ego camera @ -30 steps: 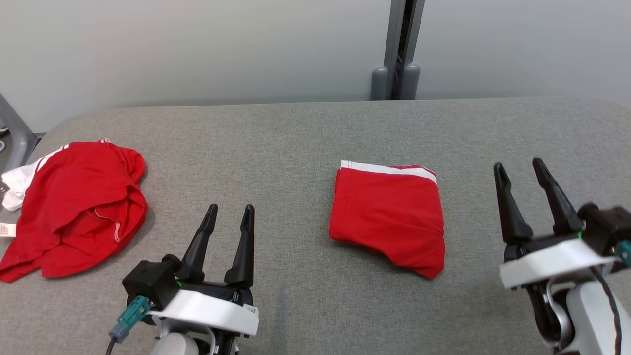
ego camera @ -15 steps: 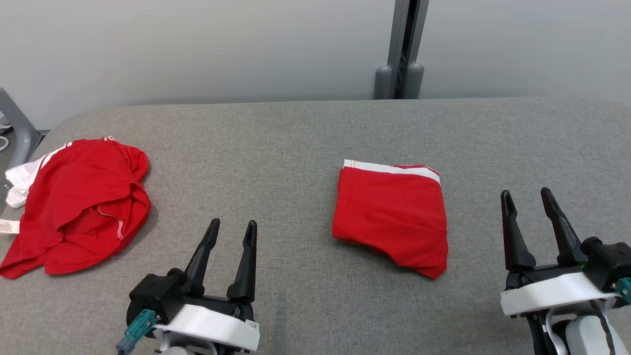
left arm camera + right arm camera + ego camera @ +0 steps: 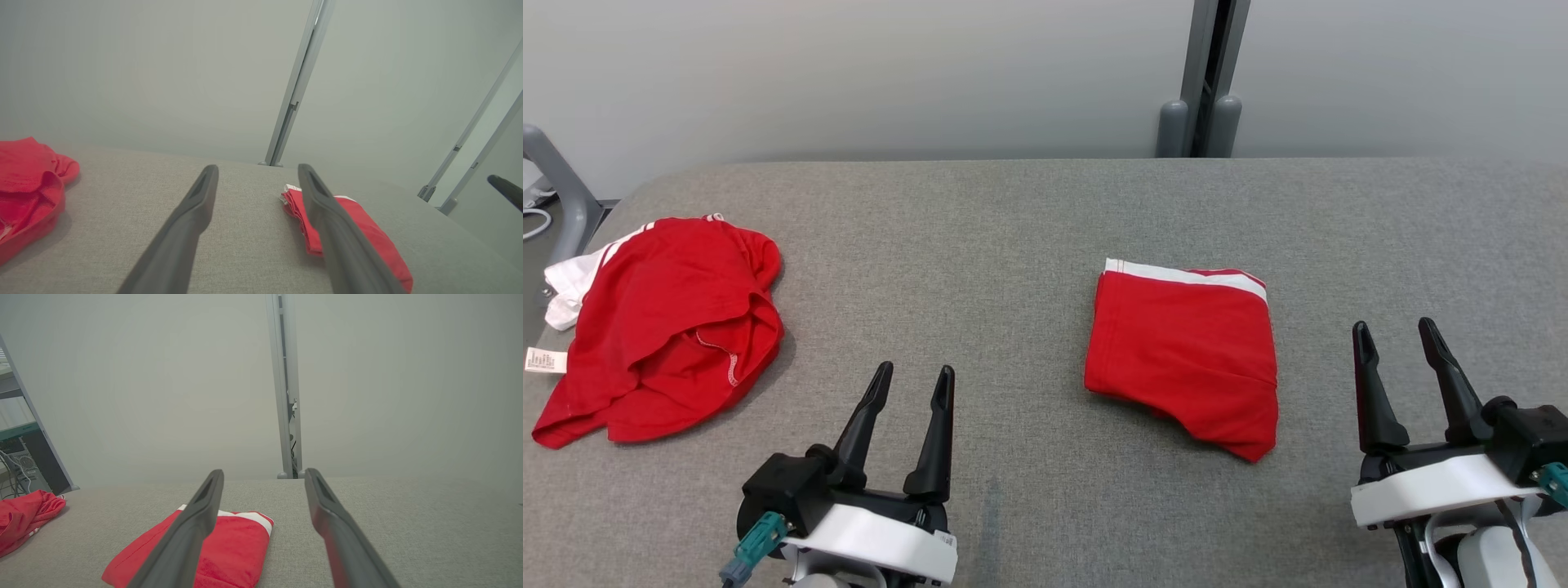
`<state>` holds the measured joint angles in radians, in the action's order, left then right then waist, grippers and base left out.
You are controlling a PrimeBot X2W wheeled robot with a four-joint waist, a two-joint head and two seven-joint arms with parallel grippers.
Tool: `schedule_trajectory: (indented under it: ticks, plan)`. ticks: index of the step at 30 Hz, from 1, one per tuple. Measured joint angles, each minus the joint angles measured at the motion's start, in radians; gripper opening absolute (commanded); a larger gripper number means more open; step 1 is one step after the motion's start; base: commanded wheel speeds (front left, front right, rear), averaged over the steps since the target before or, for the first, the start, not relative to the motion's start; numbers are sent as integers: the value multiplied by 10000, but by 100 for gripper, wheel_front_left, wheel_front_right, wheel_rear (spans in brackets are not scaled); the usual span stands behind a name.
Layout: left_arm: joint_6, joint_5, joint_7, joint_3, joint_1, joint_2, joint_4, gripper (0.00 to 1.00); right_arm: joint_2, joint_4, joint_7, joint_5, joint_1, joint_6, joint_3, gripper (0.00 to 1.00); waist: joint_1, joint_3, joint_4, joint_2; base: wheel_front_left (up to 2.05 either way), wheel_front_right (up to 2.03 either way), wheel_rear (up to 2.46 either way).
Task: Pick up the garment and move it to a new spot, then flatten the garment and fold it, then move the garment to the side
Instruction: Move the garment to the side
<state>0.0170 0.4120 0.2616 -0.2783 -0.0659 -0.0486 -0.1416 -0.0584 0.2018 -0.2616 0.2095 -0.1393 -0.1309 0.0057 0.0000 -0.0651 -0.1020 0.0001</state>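
The folded garment (image 3: 1183,355) is lying flat on the grey counter (image 3: 1013,212), right of the middle, with its white-striped edge turned towards the far wall. It is sitting as a folded packet, if one with a slanting near edge, so the folding is probably done and only the shift to the side is left to do. The left tool (image 3: 915,370) is hovering above the near part of the counter, well apart from the cloth, its two fingers spread wide and gripping nothing. The right tool (image 3: 1393,325) is hovering to the right of the garment, equally wide open and empty, near it but not touching. Both are pointing away from the robot, probably because they are pausing between steps rather than reaching. A crumpled garment (image 3: 662,327), also red with white trim, is lying in a heap at the counter's left edge. It may be waiting its turn or lying there put aside; which one cannot be told.
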Motion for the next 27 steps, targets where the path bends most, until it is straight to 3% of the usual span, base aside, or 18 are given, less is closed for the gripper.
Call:
schedule_trajectory:
  ticks: [18, 27]
  plan:
    - [-6, 4, 0, -38, -3, 2, -31, 100, 52, 86, 82, 50, -39, 0, 6, 100, 0, 21, 0, 0, 0, 0, 0]
    - [58, -65, 0, -245, -286, 0, -29, 100, 84, 1007, 1231, 861, -608, 0, -27, 100, 0, -570, -109, 0, 0, 0, 0]
